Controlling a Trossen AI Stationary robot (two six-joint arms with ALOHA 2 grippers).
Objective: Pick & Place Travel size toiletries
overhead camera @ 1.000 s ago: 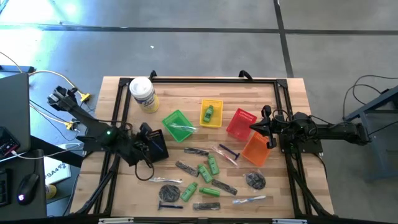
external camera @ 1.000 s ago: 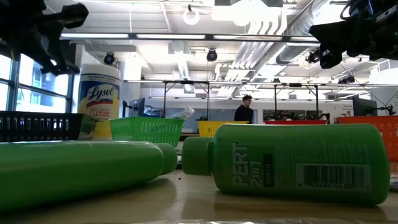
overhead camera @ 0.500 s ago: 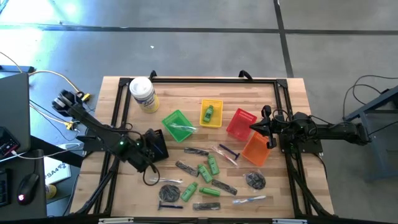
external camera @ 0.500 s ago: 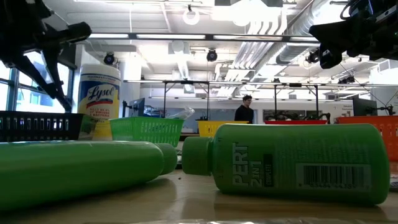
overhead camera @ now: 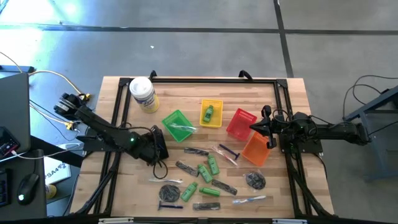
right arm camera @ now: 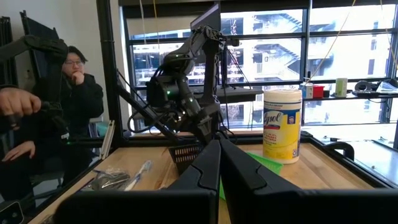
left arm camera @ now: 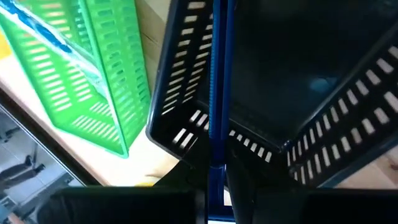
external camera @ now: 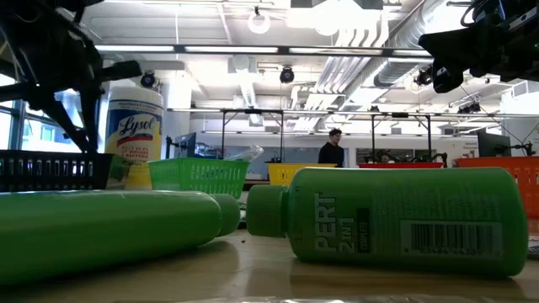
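My left gripper (left arm camera: 214, 171) hangs over the black mesh basket (left arm camera: 261, 74), at the table's left (overhead camera: 159, 149), shut on a slim dark blue stick (left arm camera: 215, 93). Loose travel size toiletries lie on the near half of the table: green bottles (overhead camera: 208, 167), dark sticks (overhead camera: 186, 168), grey discs (overhead camera: 255, 180), a purple-handled razor (overhead camera: 229, 151) and clear-wrapped pieces (overhead camera: 165, 180). One green bottle (overhead camera: 209, 112) lies in the yellow basket (overhead camera: 217, 103). My right gripper (overhead camera: 268, 127) waits shut at the table's right, above the orange basket (overhead camera: 255, 150). My left gripper pinches the blue stick between its two fingers at the stick's near end (left arm camera: 215, 163). The stick runs on straight ahead of the fingertips, along the fingers. It slants down over the black basket's inside; whether its far end touches the basket I cannot tell.
A green basket (overhead camera: 173, 119) holding a clear-wrapped piece stands right beside the black one. A red basket (overhead camera: 241, 122) lies by the orange one. A white-lidded yellowish jar (overhead camera: 143, 93) stands at the far left. A person (right arm camera: 68, 99) sits beyond the table.
My left gripper has sunk and gone toward the table's right, coming over the black basket with the blue stick still held. The toiletries on the table have kept their places.
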